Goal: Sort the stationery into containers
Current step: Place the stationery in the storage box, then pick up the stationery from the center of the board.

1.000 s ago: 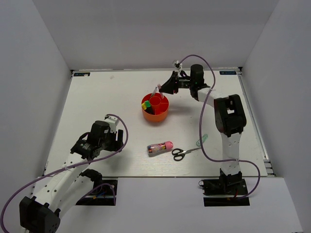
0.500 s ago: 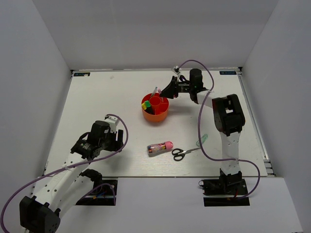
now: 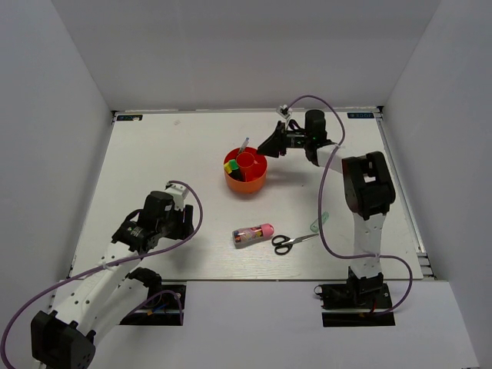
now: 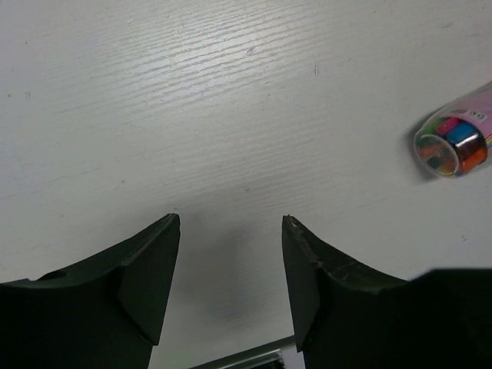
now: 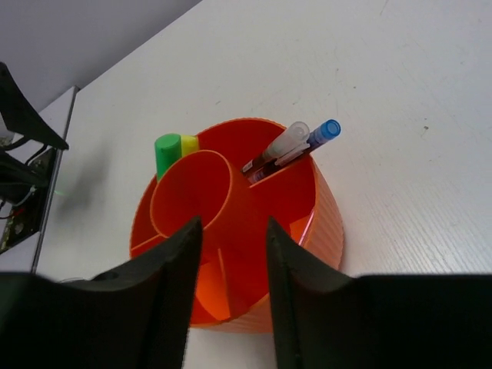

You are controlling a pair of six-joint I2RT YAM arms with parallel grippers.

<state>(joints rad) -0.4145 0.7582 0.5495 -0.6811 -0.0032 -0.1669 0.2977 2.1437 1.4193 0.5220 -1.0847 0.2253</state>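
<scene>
Right claw (image 3: 270, 145) hangs just off the far right rim of the orange-red organiser (image 3: 247, 187), its fingers apart and holding nothing. In the right wrist view the organiser (image 5: 325, 206) lies straight ahead of the claw (image 5: 231, 231), its near wall partly hidden behind the two dark fingers (image 5: 173, 254). A green marker (image 5: 167, 146) and a yellow marker (image 5: 190, 143) stand side by side in one outer compartment. A clear-capped pen (image 5: 282, 144) and a blue-capped pen (image 5: 320, 134) lean together out of another.

Left claw (image 3: 184, 223) sits low over the near left part of the tabletop (image 3: 169, 154), well apart from the organiser. Its fingers are also spread, with only bare tabletop between them (image 4: 231, 223). The clear pink-capped tube (image 4: 453, 142) lies on its side ahead and to the right of this claw, coloured bits showing through its end.

From above, that tube (image 3: 253, 232) lies near the front edge, black-handled scissors (image 3: 290, 241) just beside it on the right, and a pale green tube (image 3: 319, 223) further right.
</scene>
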